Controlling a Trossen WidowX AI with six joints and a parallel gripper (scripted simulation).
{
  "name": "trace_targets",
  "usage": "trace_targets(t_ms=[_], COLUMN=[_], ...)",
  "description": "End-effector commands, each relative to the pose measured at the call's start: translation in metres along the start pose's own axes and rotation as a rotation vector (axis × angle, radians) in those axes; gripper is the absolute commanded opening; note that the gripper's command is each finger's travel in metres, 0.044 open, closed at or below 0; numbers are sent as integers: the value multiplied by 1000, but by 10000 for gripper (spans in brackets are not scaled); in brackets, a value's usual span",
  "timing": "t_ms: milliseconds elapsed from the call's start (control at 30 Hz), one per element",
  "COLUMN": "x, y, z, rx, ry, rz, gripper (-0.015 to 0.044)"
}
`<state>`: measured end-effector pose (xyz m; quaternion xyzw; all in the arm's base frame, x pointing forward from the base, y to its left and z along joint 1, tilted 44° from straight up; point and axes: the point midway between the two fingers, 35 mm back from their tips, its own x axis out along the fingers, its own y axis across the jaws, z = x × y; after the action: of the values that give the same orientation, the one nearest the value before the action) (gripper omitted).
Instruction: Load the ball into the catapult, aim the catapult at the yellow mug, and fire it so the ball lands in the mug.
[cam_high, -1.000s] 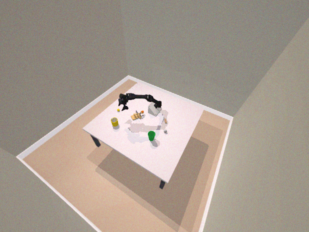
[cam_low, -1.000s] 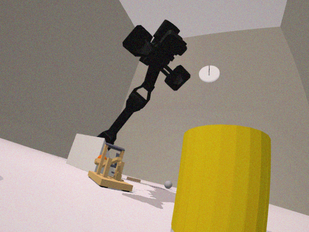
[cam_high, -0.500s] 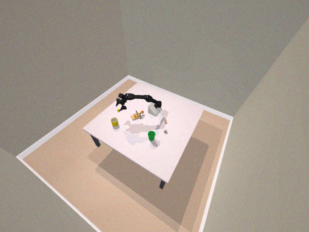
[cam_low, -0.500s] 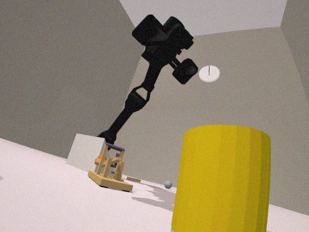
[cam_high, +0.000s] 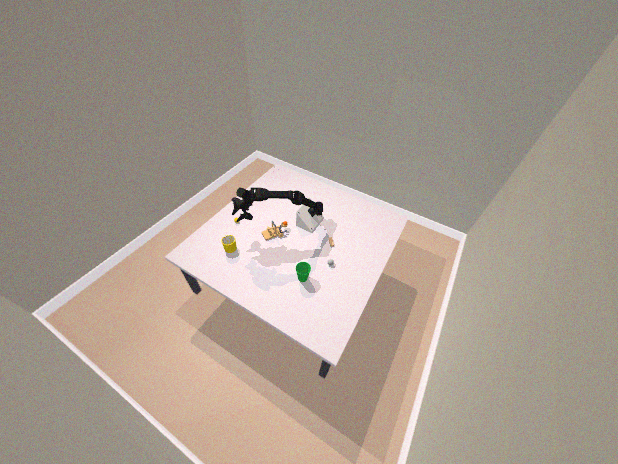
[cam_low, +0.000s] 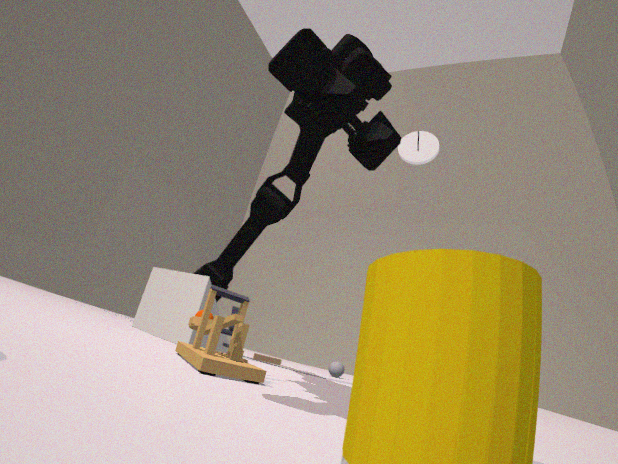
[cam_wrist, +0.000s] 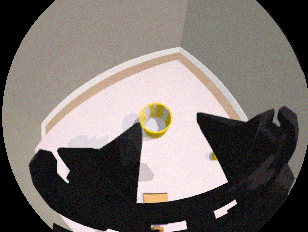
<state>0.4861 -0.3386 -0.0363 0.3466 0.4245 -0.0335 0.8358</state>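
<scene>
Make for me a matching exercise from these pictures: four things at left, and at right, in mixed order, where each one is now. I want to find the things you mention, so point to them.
Things:
1. orange ball (cam_high: 285, 223) (cam_low: 200, 313)
2. yellow mug (cam_high: 229, 244) (cam_low: 445, 350) (cam_wrist: 155, 134)
3. gray ball (cam_high: 330, 262) (cam_low: 336, 369)
4. gripper (cam_high: 243, 210) (cam_wrist: 169, 121)

Places:
A. upright on the table, nearest the exterior camera
B. in the air, with fingers apart
C. at the catapult (cam_high: 273, 231) (cam_low: 220, 362)
D. on the table, near the green cup (cam_high: 303, 271)

Pairs: 1-C, 2-A, 3-D, 4-B

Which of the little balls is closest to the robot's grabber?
The yellow ball: it's on the table, well below the raised gripper, while the orange and gray balls are farther away.
</scene>
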Motion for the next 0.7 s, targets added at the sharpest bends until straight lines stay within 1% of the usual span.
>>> trace_targets(t_ms=[0,267,533,667], x=[-2,-2,-2,-1], y=[-1,-1,-1,11], z=[3,3,3,-8], rx=[0,0,-3,-74], ry=[-10,-10,-8,38], rz=[-4,-4,-6,-30], gripper=[204,0,0,0])
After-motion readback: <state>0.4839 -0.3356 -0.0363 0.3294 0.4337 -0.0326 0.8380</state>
